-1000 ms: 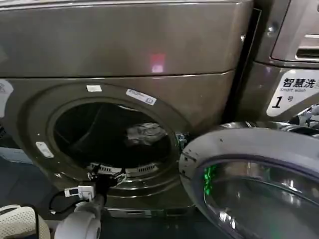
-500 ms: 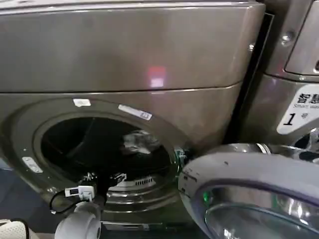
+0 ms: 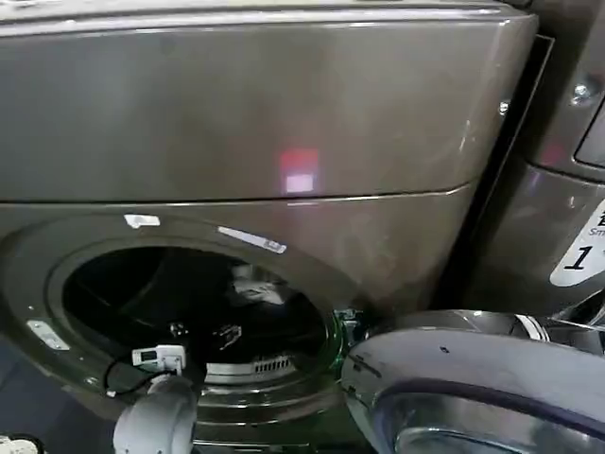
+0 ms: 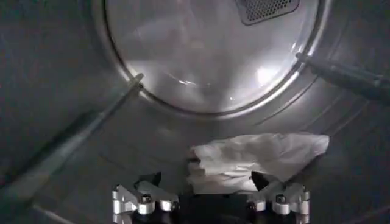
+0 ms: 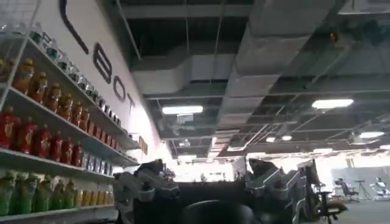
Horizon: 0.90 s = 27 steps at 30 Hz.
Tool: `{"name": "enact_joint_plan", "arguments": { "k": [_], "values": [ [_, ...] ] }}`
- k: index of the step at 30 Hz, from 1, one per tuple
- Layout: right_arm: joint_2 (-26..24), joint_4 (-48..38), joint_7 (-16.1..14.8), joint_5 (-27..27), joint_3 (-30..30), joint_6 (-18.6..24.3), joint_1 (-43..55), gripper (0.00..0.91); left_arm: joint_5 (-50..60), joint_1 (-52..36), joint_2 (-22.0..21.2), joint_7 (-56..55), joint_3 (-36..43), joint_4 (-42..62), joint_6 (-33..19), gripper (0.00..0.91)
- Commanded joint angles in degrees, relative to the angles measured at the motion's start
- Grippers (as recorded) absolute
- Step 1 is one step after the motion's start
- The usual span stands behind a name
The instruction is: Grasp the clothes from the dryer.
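Currently, the left gripper (image 4: pixel 210 198) is inside the drum of the dryer (image 3: pixel 284 123), jaws spread wide, with the clothes (image 4: pixel 256 163) lying on the drum floor just beyond and between the fingertips (image 4: pixel 137 199). In the head view the bundle sits at about 1 o'clock from the porthole centre, and the left arm enters over the rim at about 6 o'clock.

Risk assessment:
- The bundle extends past one fingertip; closing here may pinch only an edge, and the fabric could slip free on withdrawal.
- Advancing too low may drive the fingertips into the drum wall.
- A trailing fold may catch on a drum baffle (image 4: pixel 67 149) or the rim.

The right gripper (image 5: pixel 213 189) is parked, open, facing the room.
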Motion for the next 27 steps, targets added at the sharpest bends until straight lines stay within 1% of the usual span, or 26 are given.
{"name": "enact_joint_plan", "arguments": {
  "k": [1,5,12,14,16,17,18,19,21,22,24,25,27],
  "values": [
    [-0.13,0.25,-0.02,-0.02,-0.06,0.04,0.13,0.907,1.27,-13.73,-0.21,1.41,0.05,19.65,-7.37,0.907],
    [-0.13,0.36,-0.04,-0.06,-0.2,0.04,0.29,0.907,1.97,-17.82,-0.57,1.37,-0.01,24.89,-8.19,0.907],
    [-0.04,0.55,-0.03,-0.1,-0.5,0.05,0.55,0.907,4.38,-20.84,-1.57,1.38,-0.21,30.62,-9.58,0.907],
    [-0.02,0.56,-0.04,-0.13,-0.7,0.06,0.53,0.907,7.96,-21.71,-1.61,2.52,-0.13,32.61,-9.51,0.907],
    [-0.03,0.67,-0.06,-0.14,-0.86,0.06,0.53,0.907,16.26,-22.94,-1.35,7.99,-0.2,34.37,-9.61,0.907],
    [-0.03,0.74,-0.07,-0.14,-0.93,0.05,0.52,0.907,22.61,-23.83,-1.15,11.86,-0.28,35.92,-10.09,0.907],
    [0.02,0.96,-0.24,-0.14,-1.11,0.07,0.57,0.907,30.14,-24.64,-0.73,15.06,-0.17,36.99,-11.96,0.907],
    [0.11,1.16,-0.27,-0.12,-1.26,0.08,0.66,0.907,40.14,-25.47,-0.34,20.69,-0.06,38.57,-14.87,0.907],
    [0.23,1.28,-0.29,-0.14,-1.59,0.1,0.8,0.907,50.69,-27.59,0.41,27.32,0.2,41.14,-20.11,0.907],
    [0.27,1.28,-0.29,-0.14,-1.79,0.12,0.84,0.907,54.6,-29.24,0.48,29.72,-0.1,43.37,-25.96,0.907],
    [0.34,1.39,-0.33,-0.16,-2.07,0.16,0.84,0.907,63.45,-31.51,0.28,32.96,-0.52,45.85,-31.34,0.907],
    [0.34,1.41,-0.33,-0.16,-2.1,0.15,0.86,0.907,66.14,-32.2,0.13,33.05,-0.59,46.68,-32.63,0.907],
    [0.34,1.62,-0.37,-0.16,-2.17,0.14,0.78,0.907,70.51,-34.27,-0.04,33.53,-0.65,48.89,-39.07,0.907]
  ]
}}
